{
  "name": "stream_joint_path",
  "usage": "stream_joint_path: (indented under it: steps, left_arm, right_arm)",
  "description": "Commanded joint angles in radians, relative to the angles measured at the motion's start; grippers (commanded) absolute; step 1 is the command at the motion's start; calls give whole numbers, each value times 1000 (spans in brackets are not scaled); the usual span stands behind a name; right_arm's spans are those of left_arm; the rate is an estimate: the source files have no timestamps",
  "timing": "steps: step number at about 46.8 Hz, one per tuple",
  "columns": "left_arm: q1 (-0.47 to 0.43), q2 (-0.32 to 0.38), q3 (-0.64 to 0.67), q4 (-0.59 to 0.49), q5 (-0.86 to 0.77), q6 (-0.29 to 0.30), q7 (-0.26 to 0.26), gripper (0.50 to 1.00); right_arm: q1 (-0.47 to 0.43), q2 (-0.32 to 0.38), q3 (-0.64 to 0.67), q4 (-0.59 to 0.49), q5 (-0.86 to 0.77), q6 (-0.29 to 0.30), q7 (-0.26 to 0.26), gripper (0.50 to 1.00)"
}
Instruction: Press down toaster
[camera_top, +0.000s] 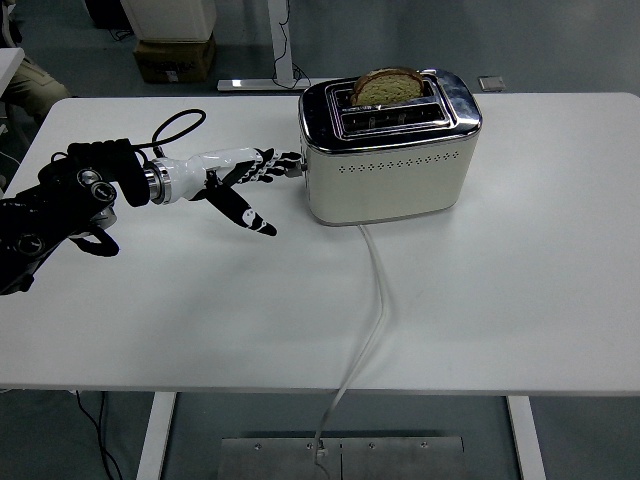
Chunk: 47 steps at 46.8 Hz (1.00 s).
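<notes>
Left hand (243, 178) fingertips on toaster (388, 150) lever.

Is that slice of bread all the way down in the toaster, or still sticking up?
Partly down. The bread shows its top above the toaster slot, while the left hand presses at the lever side.

The scene is seen through a single head view, set high on the robot's side and aimed forward and down. The white table (480, 300) is taken in nearly whole, its near edge low in the frame and its far edge near the top. Floor is shown beyond the far edge and beneath the near one. No second view is provided.
</notes>
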Motion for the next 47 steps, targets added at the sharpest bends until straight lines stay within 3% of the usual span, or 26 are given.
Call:
stream_joint_path:
  steps: [1,47]
  left_arm:
    - [3,-1,0,0,0,0,0,1000]
    - [40,-41,0,49,-5,28,-17,1000]
  right_arm:
    - [-1,0,0,0,0,0,0,998]
    - [-12,0,0,-1,0,-2,-1,998]
